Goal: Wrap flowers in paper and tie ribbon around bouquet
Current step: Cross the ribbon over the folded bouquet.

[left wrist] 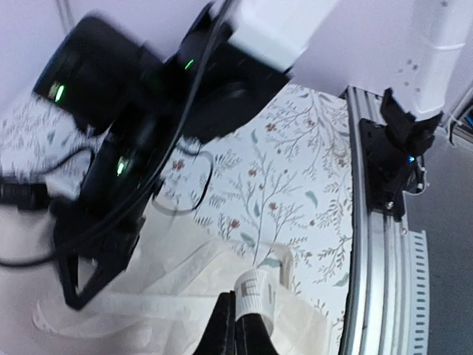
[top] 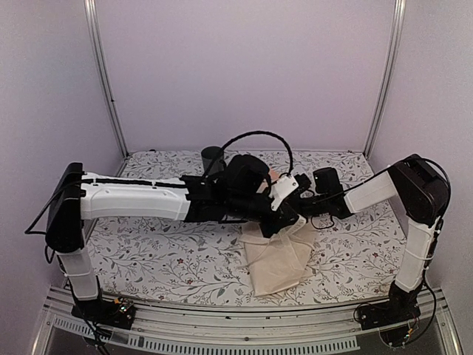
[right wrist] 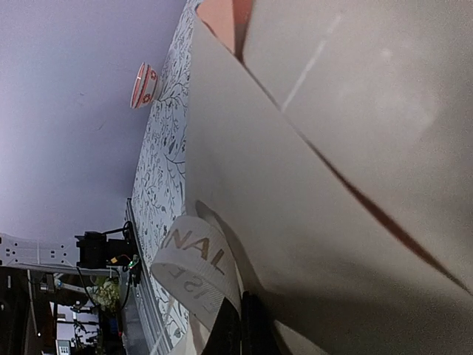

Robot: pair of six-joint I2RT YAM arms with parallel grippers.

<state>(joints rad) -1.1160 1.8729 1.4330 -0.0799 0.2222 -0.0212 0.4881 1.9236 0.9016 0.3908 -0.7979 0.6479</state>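
Cloth printed with grey-green sprigs and small red blossoms is covering the whole table, and a ribbed aluminium rail is running along its near edge.

Above it, the white and black left arm is stretching in from the left and the white and black right arm is reaching in from the right. Their black wrists are crowding together over the middle of the table.

Below the wrists, the large thin sheet of paper is lying folded into a loose bundle with its cream-beige face outward, its wide end pointing at the near rail. In the right wrist view its overlapping flaps are filling most of the picture, with a strip of the peach-orange face showing at the top.

A black cylindrical mug is standing at the far side of the cloth, just behind the left arm. A small red-and-white striped cup is sitting far off on the cloth.

The narrow cream-white fabric ribbon, printed with pale letters, is curling in a loop against the paper. The left gripper is pinching it with its fingers pressed together, and the right gripper is likewise clamping a lettered loop of it right beside the paper's edge
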